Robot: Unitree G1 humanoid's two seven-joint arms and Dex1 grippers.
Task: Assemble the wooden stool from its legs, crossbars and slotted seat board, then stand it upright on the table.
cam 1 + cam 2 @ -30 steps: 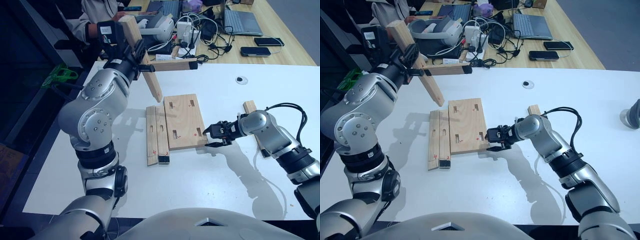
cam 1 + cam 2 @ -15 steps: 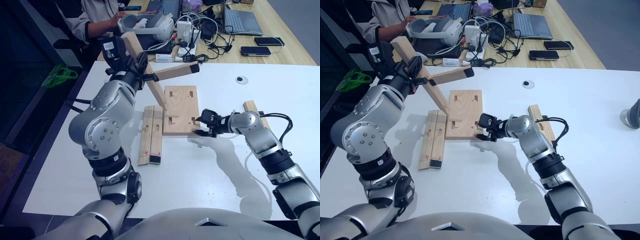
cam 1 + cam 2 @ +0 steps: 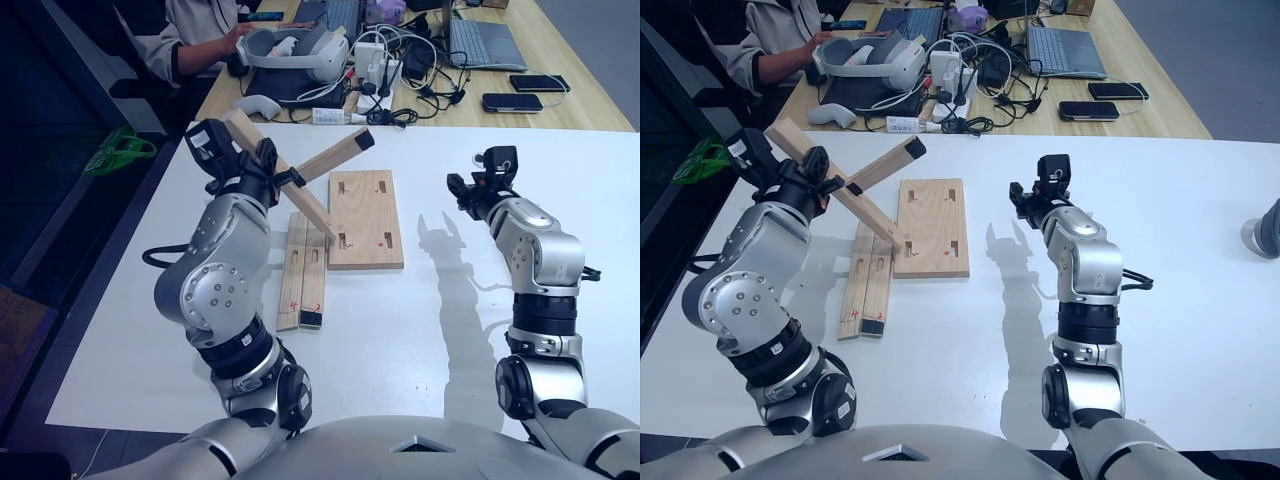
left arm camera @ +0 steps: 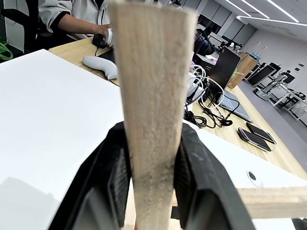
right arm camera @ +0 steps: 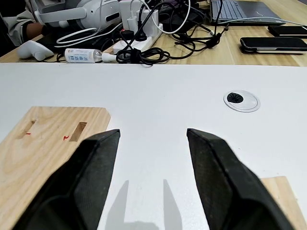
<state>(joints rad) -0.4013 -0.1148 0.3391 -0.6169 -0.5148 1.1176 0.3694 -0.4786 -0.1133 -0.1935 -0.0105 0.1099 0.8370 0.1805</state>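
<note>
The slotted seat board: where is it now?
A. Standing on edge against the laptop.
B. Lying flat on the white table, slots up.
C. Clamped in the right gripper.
B: the seat board lies flat on the table, apart from the open right gripper.

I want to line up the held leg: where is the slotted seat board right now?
In the left eye view, the seat board lies flat mid-table, immediately right of two loose wooden bars.

Seat board [image 5: 41,146] pt. off-frame
</note>
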